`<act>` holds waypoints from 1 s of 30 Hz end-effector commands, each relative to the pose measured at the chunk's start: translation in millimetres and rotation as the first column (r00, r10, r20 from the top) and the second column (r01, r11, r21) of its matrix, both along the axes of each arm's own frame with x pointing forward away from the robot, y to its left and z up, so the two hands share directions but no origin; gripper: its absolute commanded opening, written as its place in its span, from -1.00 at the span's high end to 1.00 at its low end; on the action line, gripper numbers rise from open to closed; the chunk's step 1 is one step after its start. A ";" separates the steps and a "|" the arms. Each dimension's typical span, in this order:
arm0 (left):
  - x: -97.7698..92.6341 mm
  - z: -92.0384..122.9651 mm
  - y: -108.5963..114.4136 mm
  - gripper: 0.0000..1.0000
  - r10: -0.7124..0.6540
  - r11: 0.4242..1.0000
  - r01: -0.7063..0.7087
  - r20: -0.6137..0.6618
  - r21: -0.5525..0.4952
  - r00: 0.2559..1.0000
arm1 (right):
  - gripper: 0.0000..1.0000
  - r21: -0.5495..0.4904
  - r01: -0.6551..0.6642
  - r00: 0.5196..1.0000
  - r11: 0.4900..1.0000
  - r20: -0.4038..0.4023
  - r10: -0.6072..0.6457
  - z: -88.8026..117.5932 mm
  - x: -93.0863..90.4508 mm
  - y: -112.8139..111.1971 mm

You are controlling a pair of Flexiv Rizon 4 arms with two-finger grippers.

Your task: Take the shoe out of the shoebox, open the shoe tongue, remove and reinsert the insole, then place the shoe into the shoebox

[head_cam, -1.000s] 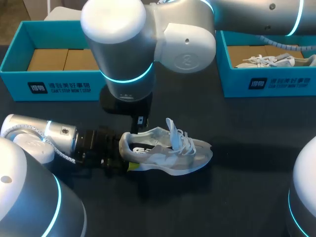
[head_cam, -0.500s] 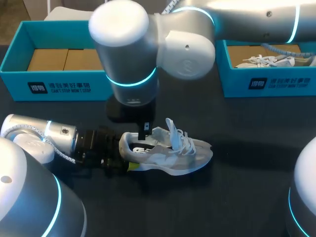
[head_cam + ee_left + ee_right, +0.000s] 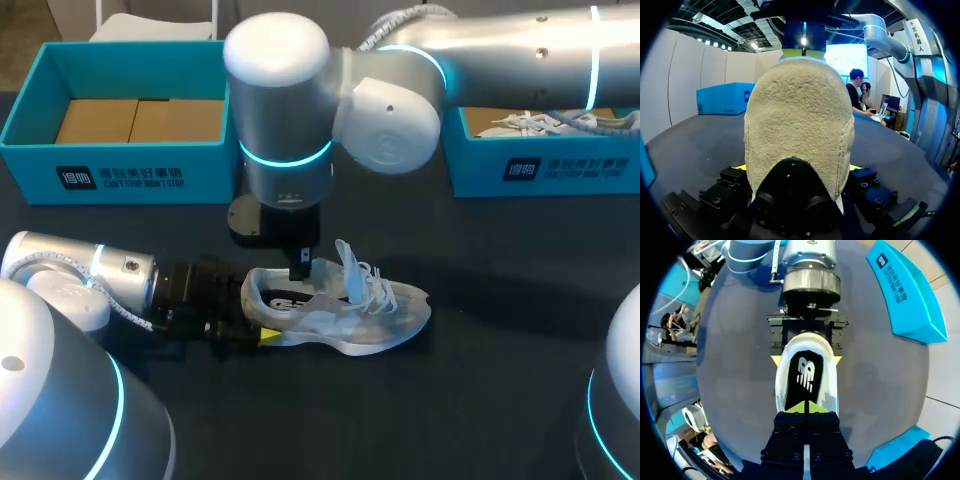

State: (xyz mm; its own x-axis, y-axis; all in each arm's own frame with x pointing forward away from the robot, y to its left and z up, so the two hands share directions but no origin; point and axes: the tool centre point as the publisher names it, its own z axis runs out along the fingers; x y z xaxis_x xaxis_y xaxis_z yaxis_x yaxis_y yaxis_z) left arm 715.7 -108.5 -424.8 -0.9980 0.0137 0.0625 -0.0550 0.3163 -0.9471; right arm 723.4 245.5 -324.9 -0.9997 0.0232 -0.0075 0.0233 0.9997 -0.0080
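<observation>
- The dark table holds all the things.
- The right arm comes in from the right side. It reaches past the middle and bends down over the shoe.
- The left arm lies low over the table on the left. It points at the back of the shoe.
- The left box is blue and sits at the far left of the table. It has brown card inside.
- The right box is blue too and sits at the far right. Another shoe, a white one, lies in it.
- The shoe is white and grey. It stands on its sole on the table, near the middle, outside both boxes. Its toe points right and its tongue sticks up.
- The left gripper squeezes the heel of the shoe. One yellow tip presses on each side.
- The right gripper hangs just over the shoe's opening. Its two yellow tips are pressed together, right above the insole.
- The insole is black with a white mark. It lies flat inside the shoe.
</observation>
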 end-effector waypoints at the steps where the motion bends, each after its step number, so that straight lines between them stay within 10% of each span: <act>1: -0.5 -3.5 -2.6 1.00 0.001 1.000 -0.001 0.000 0.001 1.000 | 1.00 0.016 -0.011 0.999 1.000 -0.049 0.011 -18.6 4.3 0.1; 24: -0.5 -3.5 -2.6 1.00 0.001 1.000 -0.001 0.000 0.001 1.000 | 0.99 0.009 0.120 0.992 0.993 -0.025 -0.120 -50.1 1.9 -11.1; 30: -0.5 -3.5 -2.6 1.00 0.001 1.000 -0.001 0.000 0.001 1.000 | 0.47 0.014 0.124 0.992 0.992 -0.002 -0.124 -50.2 9.4 -12.2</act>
